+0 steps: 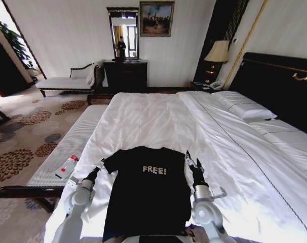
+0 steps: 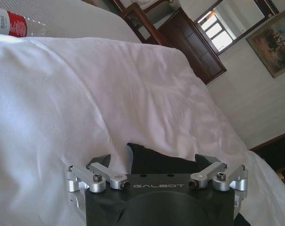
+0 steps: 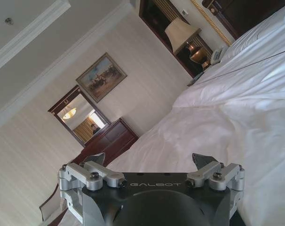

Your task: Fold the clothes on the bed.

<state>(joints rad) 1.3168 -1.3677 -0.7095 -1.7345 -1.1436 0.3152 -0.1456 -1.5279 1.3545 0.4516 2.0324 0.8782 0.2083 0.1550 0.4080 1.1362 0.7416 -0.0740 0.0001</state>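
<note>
The clothes are one black T-shirt [image 1: 148, 190] with white "FREE!" lettering, lying flat and face up near the foot of the bed [image 1: 153, 119]. My left gripper [image 1: 100, 164] is at the tip of the shirt's left sleeve. In the left wrist view this gripper [image 2: 154, 159] is open, with the black sleeve [image 2: 156, 165] lying between its spread fingers. My right gripper [image 1: 193, 161] hovers just beside the shirt's right sleeve. It also shows open [image 3: 149, 160] in the right wrist view, with white sheet beyond it and nothing held.
A narrow white-cushioned bench [image 1: 77, 139] runs along the bed's left side, with a red-and-white bottle [image 1: 68, 165] on it. Pillows [image 1: 244, 109] and a dark headboard [image 1: 280, 83] are at the right. A dark dresser [image 1: 125, 76] and a chaise [image 1: 67, 82] stand at the far wall.
</note>
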